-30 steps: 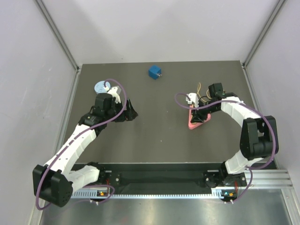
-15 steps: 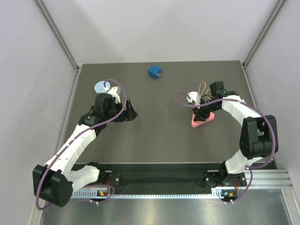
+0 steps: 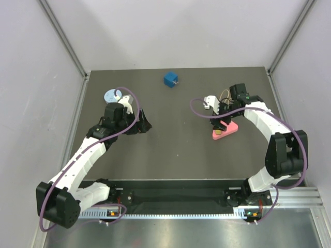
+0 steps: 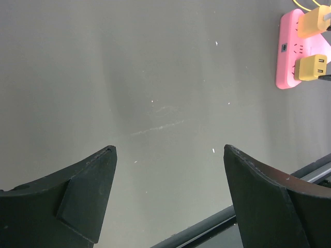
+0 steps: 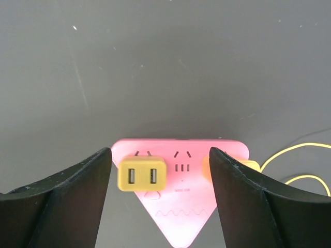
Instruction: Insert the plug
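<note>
So the right gripper (image 5: 159,155) is spread wide and isn't gripping anything. In the right wrist view its two dark fingers sit at the lower left and lower right of the frame, with clear gaps to everything between them. My read is that it's hanging there so its camera looks down at a slant on the job.

Right between the fingers, a bit left of center, is the yellow plug (image 5: 142,176). It's sitting in the left socket of the pink power strip (image 5: 178,212) and looks pushed home to me, though I can't tell from above if it's fully flush. Its face with the two slots points up at the camera. Its long axis runs left-right in the frame, parallel to the strip's wide upper edge, and the strip's narrow tip points at the bottom of the frame.

There's a second yellow plug (image 5: 230,166) at the strip's right corner, half hidden by the right finger, and a yellow cable (image 5: 295,154) loops off to the right edge.

The left gripper (image 4: 169,150) is also wide open with nothing in it, over bare table (image 4: 155,77) well away from the strip, probably just parked out of the way. A blue cube (image 3: 171,79) sits near the top of the overhead view.
</note>
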{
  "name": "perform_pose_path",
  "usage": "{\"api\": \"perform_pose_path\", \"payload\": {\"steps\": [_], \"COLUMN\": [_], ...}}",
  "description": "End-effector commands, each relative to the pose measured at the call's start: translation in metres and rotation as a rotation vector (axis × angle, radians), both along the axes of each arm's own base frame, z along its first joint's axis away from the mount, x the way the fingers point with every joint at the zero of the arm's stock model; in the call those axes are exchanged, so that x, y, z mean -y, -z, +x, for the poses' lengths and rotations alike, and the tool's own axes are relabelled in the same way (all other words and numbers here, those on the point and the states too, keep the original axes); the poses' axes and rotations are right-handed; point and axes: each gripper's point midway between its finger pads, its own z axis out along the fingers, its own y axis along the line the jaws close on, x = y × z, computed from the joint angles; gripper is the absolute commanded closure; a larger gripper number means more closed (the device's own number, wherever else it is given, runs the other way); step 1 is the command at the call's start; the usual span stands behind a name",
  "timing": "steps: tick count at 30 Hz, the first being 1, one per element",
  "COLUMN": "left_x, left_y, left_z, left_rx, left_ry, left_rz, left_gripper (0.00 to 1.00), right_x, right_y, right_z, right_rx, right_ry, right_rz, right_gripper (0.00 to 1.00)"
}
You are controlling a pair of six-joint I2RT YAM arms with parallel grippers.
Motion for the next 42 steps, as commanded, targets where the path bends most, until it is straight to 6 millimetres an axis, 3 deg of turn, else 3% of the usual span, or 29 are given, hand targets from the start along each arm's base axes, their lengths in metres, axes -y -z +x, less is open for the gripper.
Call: {"api": "perform_pose_path", "payload": {"steps": [1, 3, 4, 8, 9, 10, 11, 12, 15, 22, 27, 31, 34, 42], "left_x": [-0.003, -0.005, -0.006, -0.007, -0.007, -0.007, -0.007, -0.007, -0.008, -0.025, -0.037, -0.049, -0.059, -0.107], "left_y": [-0.015, -0.014, -0.014, -0.019, -0.023, -0.025, -0.025, -0.027, -0.028, -0.016, -0.004, -0.007, -0.012, -0.005], "left_z": [0.005, 0.004, 0.005, 0.007, 0.007, 0.007, 0.007, 0.006, 0.004, 0.009, 0.012, 0.014, 0.014, 0.005], "left_rx": [0.063, 0.060, 0.062, 0.058, 0.062, 0.065, 0.054, 0.053, 0.041, -0.046, -0.128, -0.128, -0.125, -0.189], "left_ry": [-0.011, -0.020, -0.028, -0.052, -0.063, -0.063, -0.074, -0.078, -0.110, -0.292, -0.400, -0.468, -0.537, -0.850], "left_rz": [-0.008, -0.002, 0.001, -0.008, -0.020, -0.021, -0.032, -0.040, -0.056, -0.056, -0.022, 0.004, 0.005, 0.063], "left_gripper": [0.11, 0.11, 0.12, 0.12, 0.13, 0.13, 0.13, 0.13, 0.13, 0.14, 0.14, 0.15, 0.16, 0.19], "right_x": [-0.020, -0.032, -0.037, -0.065, -0.074, -0.071, -0.079, -0.075, -0.056, -0.053, -0.043, -0.014, -0.003, 0.014], "right_y": [-0.049, -0.062, -0.077, -0.103, -0.116, -0.112, -0.122, -0.123, -0.109, -0.050, -0.032, -0.019, -0.013, 0.021], "right_z": [0.006, 0.003, 0.008, -0.003, -0.006, -0.009, -0.008, -0.006, -0.005, -0.022, -0.025, -0.021, -0.024, -0.024], "right_rx": [0.115, 0.115, 0.169, 0.226, 0.241, 0.201, 0.222, 0.174, 0.020, -0.318, -0.377, -0.436, -0.463, -0.537], "right_ry": [-0.014, 0.022, 0.036, 0.101, 0.177, 0.242, 0.268, 0.391, 0.701, 0.929, 0.957, 1.023, 1.027, 1.126], "right_rz": [0.062, 0.104, 0.135, 0.277, 0.353, 0.366, 0.410, 0.443, 0.441, 0.341, 0.358, 0.389, 0.407, 0.365], "right_gripper": [0.25, 0.26, 0.27, 0.35, 0.49, 0.57, 0.66, 0.82, 1.00, 1.00, 1.00, 1.00, 1.00, 1.00]}}
